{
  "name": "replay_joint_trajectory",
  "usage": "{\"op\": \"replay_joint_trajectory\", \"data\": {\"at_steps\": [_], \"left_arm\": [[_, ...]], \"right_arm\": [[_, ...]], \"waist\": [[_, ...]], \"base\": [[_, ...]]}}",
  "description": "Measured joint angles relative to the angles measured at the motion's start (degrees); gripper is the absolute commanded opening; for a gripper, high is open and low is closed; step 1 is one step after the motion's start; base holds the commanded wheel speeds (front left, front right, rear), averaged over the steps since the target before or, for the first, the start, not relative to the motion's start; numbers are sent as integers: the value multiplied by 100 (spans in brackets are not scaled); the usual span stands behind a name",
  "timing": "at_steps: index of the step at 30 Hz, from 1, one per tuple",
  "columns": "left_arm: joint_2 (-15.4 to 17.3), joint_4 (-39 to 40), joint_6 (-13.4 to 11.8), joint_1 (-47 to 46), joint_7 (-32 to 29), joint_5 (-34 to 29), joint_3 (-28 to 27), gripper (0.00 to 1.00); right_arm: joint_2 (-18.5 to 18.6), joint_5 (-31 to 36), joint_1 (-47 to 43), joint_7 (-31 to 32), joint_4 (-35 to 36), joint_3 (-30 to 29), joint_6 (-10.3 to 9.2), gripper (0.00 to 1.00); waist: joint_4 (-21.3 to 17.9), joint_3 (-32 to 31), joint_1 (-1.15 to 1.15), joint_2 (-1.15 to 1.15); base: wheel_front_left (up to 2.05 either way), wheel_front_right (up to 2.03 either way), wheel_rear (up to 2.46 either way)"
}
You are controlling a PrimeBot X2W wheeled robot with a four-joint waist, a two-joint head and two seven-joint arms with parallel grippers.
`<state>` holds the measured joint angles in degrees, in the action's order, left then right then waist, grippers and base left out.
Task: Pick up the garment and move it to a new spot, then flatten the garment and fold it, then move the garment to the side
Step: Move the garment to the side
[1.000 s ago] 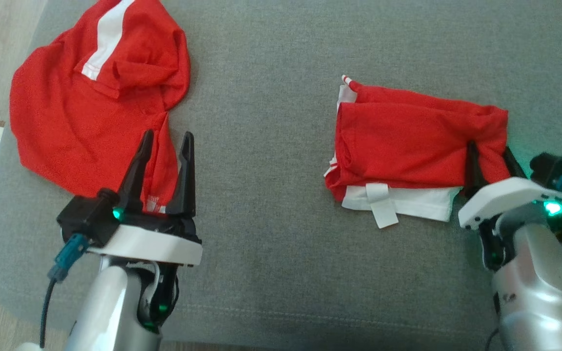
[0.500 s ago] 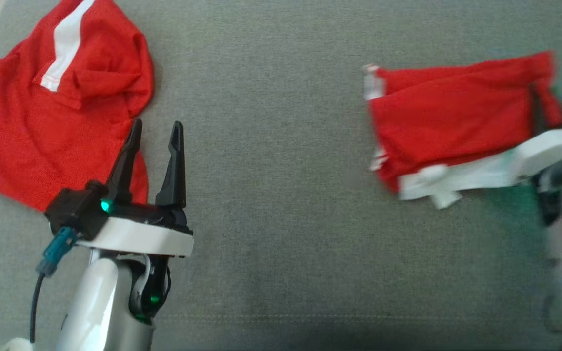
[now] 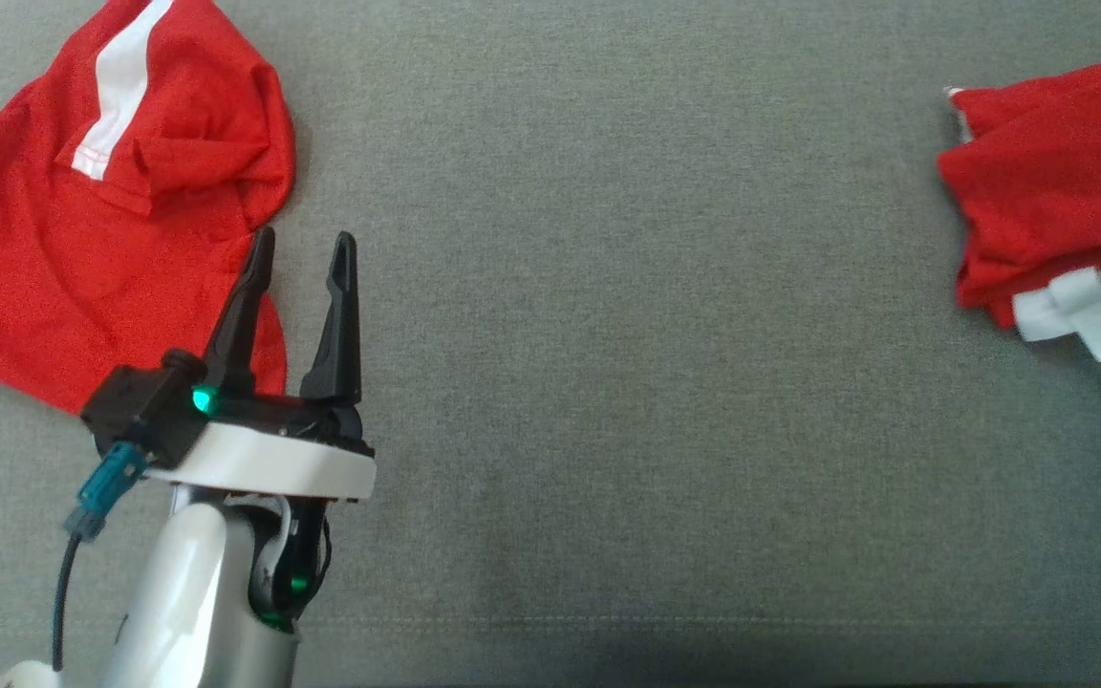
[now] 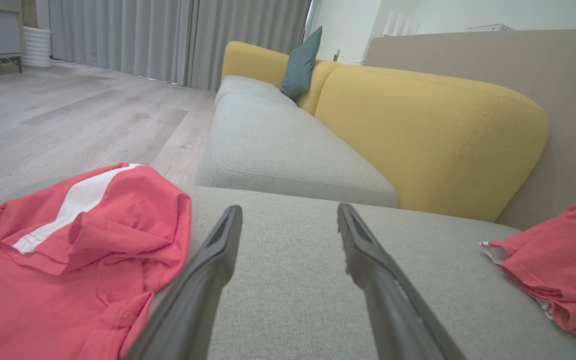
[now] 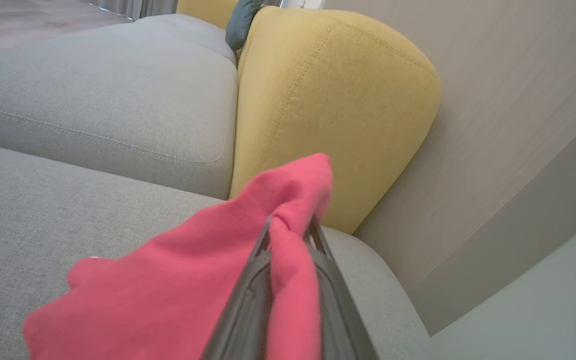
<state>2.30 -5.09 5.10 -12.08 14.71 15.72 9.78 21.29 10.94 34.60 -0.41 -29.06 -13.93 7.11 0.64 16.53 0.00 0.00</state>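
The folded red garment (image 3: pixel 1057 191) with a white hem lies at the right edge of the head view, partly cut off by the frame. In the right wrist view my right gripper (image 5: pixel 290 225) is shut on a bunched fold of this garment (image 5: pixel 178 285), and the cloth drapes over the fingers. The left wrist view shows the same garment (image 4: pixel 563 270) at its right edge. My left gripper (image 3: pixel 302 244) hovers open over the grey seat (image 3: pixel 608 334), its jaws empty (image 4: pixel 288 212).
A second red garment with a white stripe (image 3: pixel 101 220) lies crumpled at the left, partly below my left gripper's outer finger. A yellow backrest (image 5: pixel 328 100) rises just behind the held garment. A teal cushion (image 4: pixel 300 62) and wood floor (image 4: pixel 68 115) lie beyond.
My right gripper shut on the folded garment's right end and pulled it far to the right; the right arm left the head view. The camera shifted slightly. My left gripper stayed open.
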Motion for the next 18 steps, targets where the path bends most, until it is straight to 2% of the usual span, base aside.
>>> {"op": "replay_joint_trajectory", "data": {"at_steps": [9,10,11,18], "left_arm": [[-1,1,2,4,0,0,-85,100],[0,0,2,5,0,0,-87,100],[-1,0,3,7,0,0,-87,100],[-1,-59,3,18,0,0,-74,100]], "right_arm": [[73,-190,-291,99,504,-108,0,0],[60,-207,-302,158,525,-140,0,46],[42,-238,-323,180,564,-155,0,100],[-120,-338,-359,137,773,-143,0,100]], "waist": [[45,31,0,0],[44,23,0,0],[41,13,0,0],[21,-112,0,0]], "base": [[0,0,0],[0,0,0],[0,0,0],[0,0,0]]}}
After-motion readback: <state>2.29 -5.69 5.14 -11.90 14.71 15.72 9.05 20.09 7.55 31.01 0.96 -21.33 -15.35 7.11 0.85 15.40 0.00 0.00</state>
